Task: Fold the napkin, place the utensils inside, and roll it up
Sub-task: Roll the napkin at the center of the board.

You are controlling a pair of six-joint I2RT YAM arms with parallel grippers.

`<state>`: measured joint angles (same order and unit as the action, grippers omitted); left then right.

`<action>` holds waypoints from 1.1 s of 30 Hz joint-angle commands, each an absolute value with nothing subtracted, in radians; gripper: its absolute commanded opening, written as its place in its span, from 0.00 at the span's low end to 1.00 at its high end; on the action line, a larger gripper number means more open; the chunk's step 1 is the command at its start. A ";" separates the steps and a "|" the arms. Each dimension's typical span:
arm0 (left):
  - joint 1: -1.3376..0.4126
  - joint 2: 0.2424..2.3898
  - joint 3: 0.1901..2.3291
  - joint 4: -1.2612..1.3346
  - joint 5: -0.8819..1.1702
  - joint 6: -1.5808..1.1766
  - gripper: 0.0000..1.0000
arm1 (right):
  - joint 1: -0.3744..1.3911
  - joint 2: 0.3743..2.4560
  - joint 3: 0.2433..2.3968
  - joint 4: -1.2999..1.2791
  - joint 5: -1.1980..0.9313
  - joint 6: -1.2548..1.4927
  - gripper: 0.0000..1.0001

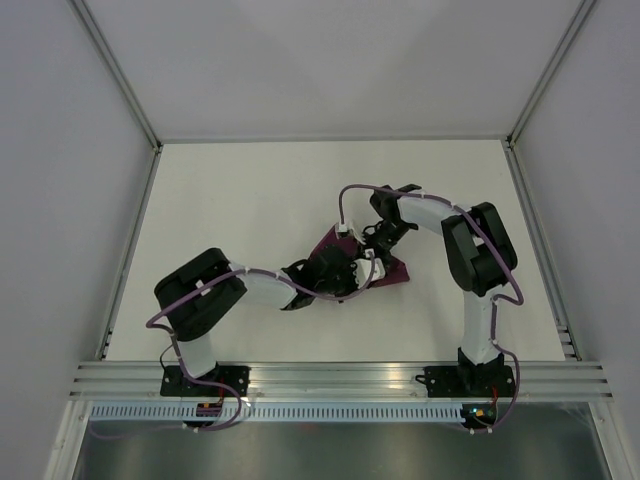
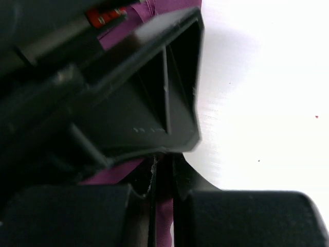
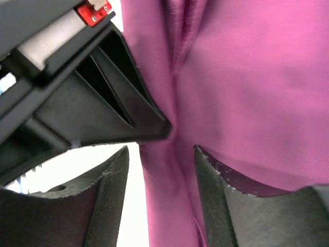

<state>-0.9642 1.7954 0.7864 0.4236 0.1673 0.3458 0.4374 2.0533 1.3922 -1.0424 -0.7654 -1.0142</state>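
Note:
The magenta napkin [image 1: 394, 270] lies bunched at the table's middle, mostly hidden under both grippers. My left gripper [image 1: 352, 276] is shut on a thin edge of the napkin [image 2: 110, 173], which shows pinched between its jaws [image 2: 163, 208]. My right gripper [image 1: 373, 240] is just behind it and nearly touches it. In the right wrist view its fingers [image 3: 105, 206] stand apart around a raised fold of the napkin [image 3: 247, 77], with the gripper [image 3: 162, 200] open. The left gripper's black finger [image 3: 103, 103] crosses that view. No utensils are in view.
The white table [image 1: 250, 190] has raised aluminium rails along its left [image 1: 130, 240], right [image 1: 535, 240] and near edges. Grey walls enclose the back and sides. Both arms crowd together over the napkin.

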 commanded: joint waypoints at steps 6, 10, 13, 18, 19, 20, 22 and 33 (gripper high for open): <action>-0.888 1.842 0.802 0.246 0.360 0.219 0.02 | 0.295 1.901 1.428 -0.917 -0.962 -0.870 0.62; -0.854 1.865 0.842 0.186 0.443 0.193 0.02 | 0.200 1.797 1.364 -0.789 -1.017 -0.822 0.62; -0.821 1.899 0.896 0.092 0.527 0.176 0.02 | 0.149 1.664 1.244 -0.668 -0.987 -0.825 0.62; -0.756 1.956 0.975 0.006 0.653 0.132 0.02 | 0.163 1.384 0.942 -0.405 -0.873 -0.825 0.62; -0.749 1.979 0.988 -0.044 0.670 0.127 0.02 | 0.173 1.353 0.905 -0.382 -0.820 -0.836 0.61; -0.730 1.991 1.009 -0.060 0.696 0.115 0.02 | 0.207 1.321 0.834 -0.359 -0.793 -0.856 0.61; -0.718 2.023 1.031 -0.084 0.751 0.109 0.02 | 0.251 1.237 0.758 -0.278 -0.700 -0.865 0.61; -0.678 2.183 1.178 -0.230 0.902 0.049 0.02 | 0.597 1.167 0.468 -0.011 -0.367 -0.894 0.60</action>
<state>-0.6735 2.0846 1.1992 -0.0528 0.9268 0.0727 0.5625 1.1481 0.4694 -0.1555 -0.4728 -0.8680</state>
